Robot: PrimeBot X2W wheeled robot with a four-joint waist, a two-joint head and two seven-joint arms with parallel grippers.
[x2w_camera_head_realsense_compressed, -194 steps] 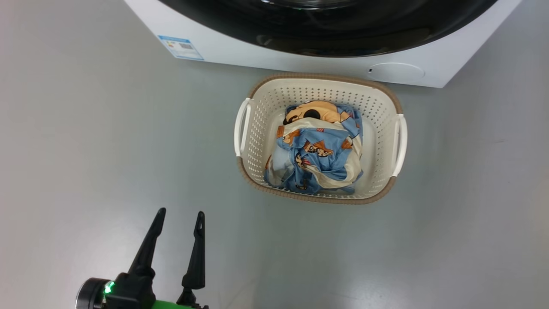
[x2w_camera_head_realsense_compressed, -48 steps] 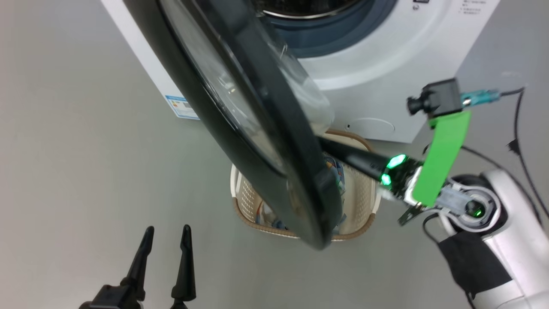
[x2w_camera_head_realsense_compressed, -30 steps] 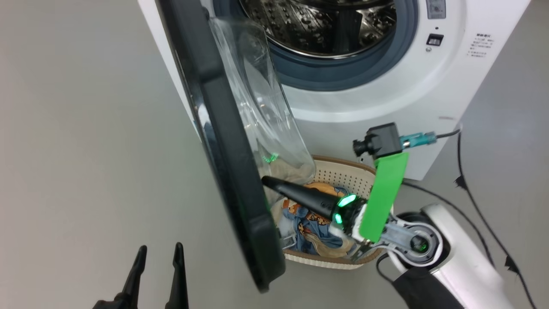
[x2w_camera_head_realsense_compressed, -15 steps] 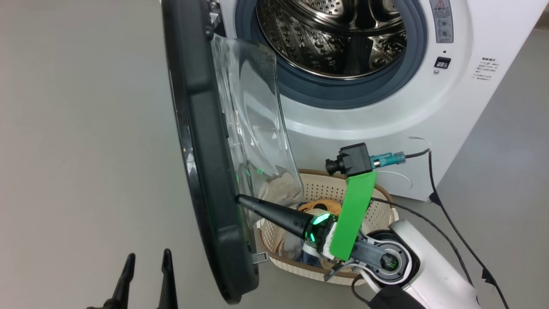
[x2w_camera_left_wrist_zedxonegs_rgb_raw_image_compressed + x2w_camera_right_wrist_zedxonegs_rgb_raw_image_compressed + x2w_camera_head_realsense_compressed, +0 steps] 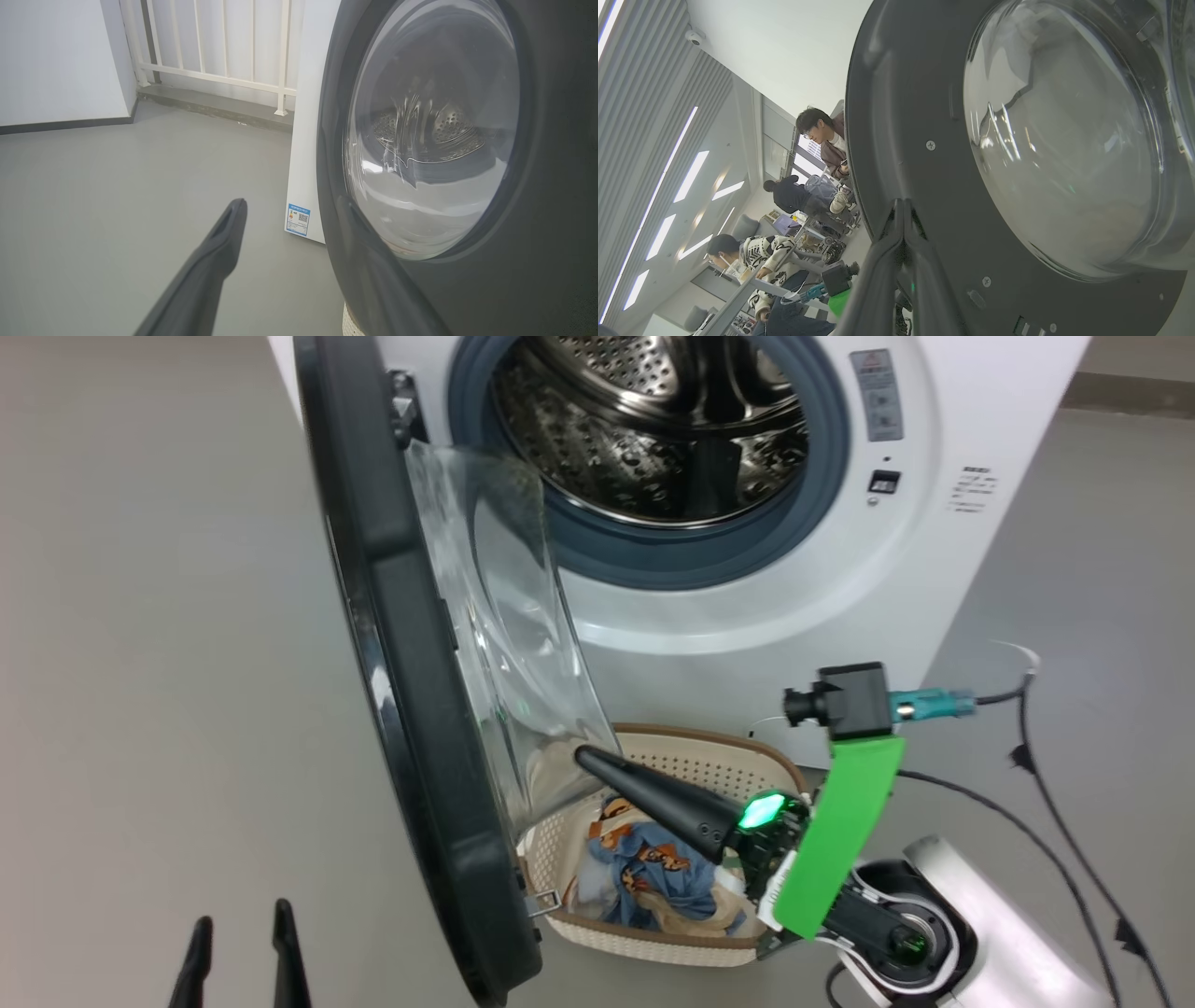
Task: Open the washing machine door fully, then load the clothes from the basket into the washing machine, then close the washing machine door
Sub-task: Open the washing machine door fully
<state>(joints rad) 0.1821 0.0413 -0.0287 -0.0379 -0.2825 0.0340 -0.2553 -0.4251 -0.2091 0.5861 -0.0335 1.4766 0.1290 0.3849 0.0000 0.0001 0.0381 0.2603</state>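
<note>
While the left gripper (image 5: 240, 922) hangs lower left, fingers spread and empty, the door (image 5: 411, 728) stands swung out edge-on. Just right, the right gripper (image 5: 581, 756), fingers pressed together, points at the door's inner face, above the clothes (image 5: 644, 882) in the basket (image 5: 653, 947) before the washing machine (image 5: 747, 616).

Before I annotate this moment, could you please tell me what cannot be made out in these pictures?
Head view: the right gripper hides the right of the basket and part of the clothes.
Head view: the bottom edge cuts off the left tool.
Head view: the printed labels are too small to read.
</note>
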